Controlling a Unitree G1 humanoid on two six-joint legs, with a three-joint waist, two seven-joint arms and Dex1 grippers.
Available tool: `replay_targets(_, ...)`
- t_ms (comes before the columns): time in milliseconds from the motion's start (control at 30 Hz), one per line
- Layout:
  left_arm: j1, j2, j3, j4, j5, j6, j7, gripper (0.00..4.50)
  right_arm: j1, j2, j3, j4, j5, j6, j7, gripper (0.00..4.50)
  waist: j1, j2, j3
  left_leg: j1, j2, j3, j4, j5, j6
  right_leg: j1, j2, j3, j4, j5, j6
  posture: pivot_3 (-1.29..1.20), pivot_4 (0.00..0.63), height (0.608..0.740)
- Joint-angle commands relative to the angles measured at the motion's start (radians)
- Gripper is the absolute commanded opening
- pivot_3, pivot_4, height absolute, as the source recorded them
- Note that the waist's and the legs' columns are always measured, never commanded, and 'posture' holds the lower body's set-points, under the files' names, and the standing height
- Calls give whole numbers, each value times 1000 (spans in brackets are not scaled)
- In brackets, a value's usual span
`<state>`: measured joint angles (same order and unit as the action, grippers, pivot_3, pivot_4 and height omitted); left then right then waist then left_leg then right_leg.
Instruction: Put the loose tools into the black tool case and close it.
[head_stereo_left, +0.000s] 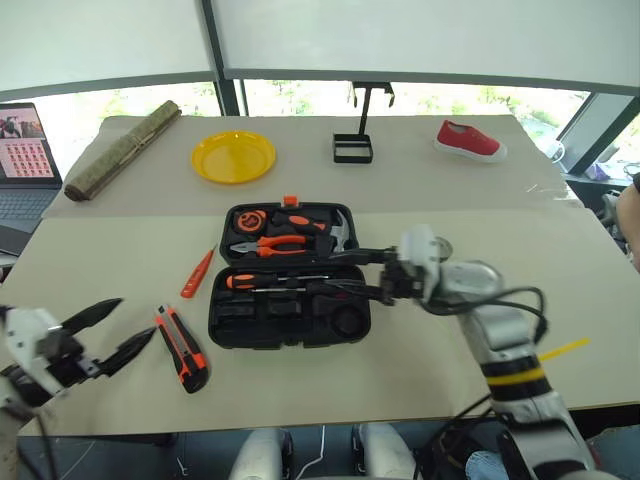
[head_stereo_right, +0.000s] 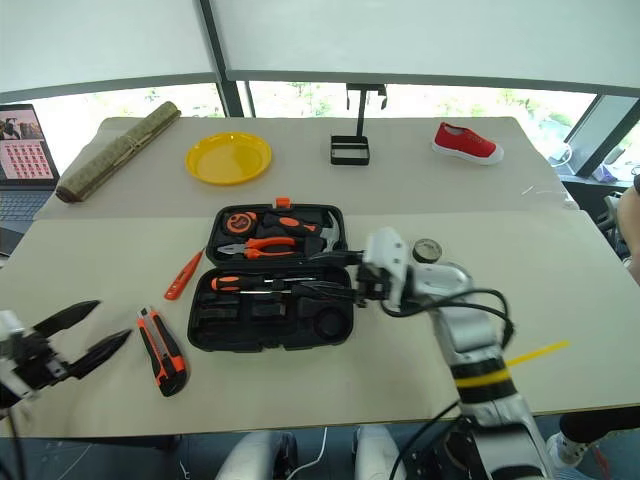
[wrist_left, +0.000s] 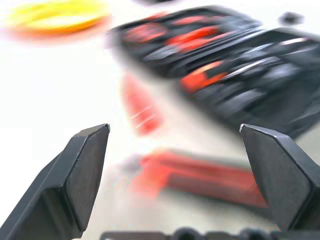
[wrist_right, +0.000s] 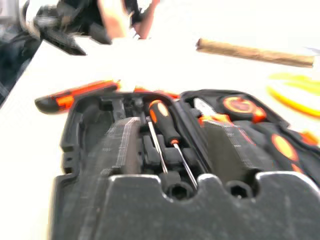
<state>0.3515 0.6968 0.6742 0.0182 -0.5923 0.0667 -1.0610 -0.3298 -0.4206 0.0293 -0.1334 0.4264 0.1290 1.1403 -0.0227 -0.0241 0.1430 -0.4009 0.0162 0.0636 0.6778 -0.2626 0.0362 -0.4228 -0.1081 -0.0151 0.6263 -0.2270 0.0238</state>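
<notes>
We see plate (head_stereo_left: 233, 157), stand (head_stereo_left: 353, 148), shoe (head_stereo_left: 470, 140) beyond open case (head_stereo_left: 289, 276), knife (head_stereo_left: 181, 347), pen (head_stereo_left: 197, 273) left of it, left gripper (head_stereo_left: 108, 331) wide, right gripper (head_stereo_left: 352, 272) parted over screwdrivers (head_stereo_left: 275, 283).

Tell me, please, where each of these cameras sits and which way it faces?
Left and right eye views: on the head, looking forward and down at the table and open tool case; both arms show.
Left wrist view: behind the open left tool, facing the utility knife and case.
Right wrist view: behind the open right tool, above the case, facing the screwdrivers.
Shared: every view shows the case.
</notes>
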Motion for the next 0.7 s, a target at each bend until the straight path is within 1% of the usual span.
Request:
replay_targets(33,48,-6,100,60,26,-17,77,4500,119,-5,-125,-91,115,-84,10,4322,6,0,0,1,0,0,0,0,0,1,0,0,0,0,0,0,150,740)
replay_targets(67,64,-6,116,77,32,-4,101,4500,168,-4,-161,-91,107,-116,-14,4494,8,0,0,2,0,0,0,0,0,2,0,0,0,0,0,0,150,740)
replay_targets(133,88,0,126,87,31,51,136,4500,242,-11,-208,-102,126,-130,-26,4494,9,-1,0,2,0,0,0,0,0,2,0,0,0,-1,0,0,150,740)
replay_targets(200,105,13,104,57,17,107,126,4500,297,-14,-230,-110,132,-165,-19,4494,10,-1,0,2,-1,1,0,0,0,2,2,0,0,-1,1,0,150,740)
replay_targets(300,96,29,89,5,-8,175,122,4500,322,-5,-234,-123,126,-196,-43,4494,11,-2,0,2,-1,2,1,0,0,2,3,0,1,-1,1,0,150,740)
replay_targets(333,76,48,78,-29,-27,223,126,4500,321,1,-232,-143,133,-187,-68,4494,12,-3,0,2,-1,2,1,0,0,2,3,0,1,-1,1,0,150,740)
replay_targets(400,27,114,33,-83,-31,370,180,4500,305,15,-222,-184,142,-175,-115,4494,19,-4,1,2,0,1,1,1,-1,1,3,-1,2,-1,1,0,150,740)
replay_targets(500,-88,189,-36,-147,-71,539,226,4500,270,12,-198,-233,154,-143,-152,4494,24,-4,1,2,-1,1,1,2,-1,1,4,0,3,-1,1,0,150,740)
replay_targets(567,-183,242,-116,-168,-62,657,278,4500,244,5,-186,-247,161,-119,-171,4494,23,-4,1,2,-1,1,1,3,0,1,4,0,3,-1,1,0,150,740)
replay_targets(633,-329,279,-221,-175,-58,792,344,4500,213,-3,-174,-255,167,-96,-185,4494,23,-5,1,2,-2,1,1,3,0,2,5,0,3,-1,2,0,150,740)
replay_targets(700,-484,277,-328,-159,-39,891,401,4500,187,-9,-164,-260,173,-75,-197,4494,26,-5,1,2,-2,1,1,3,0,1,8,1,4,-1,2,0,150,740)
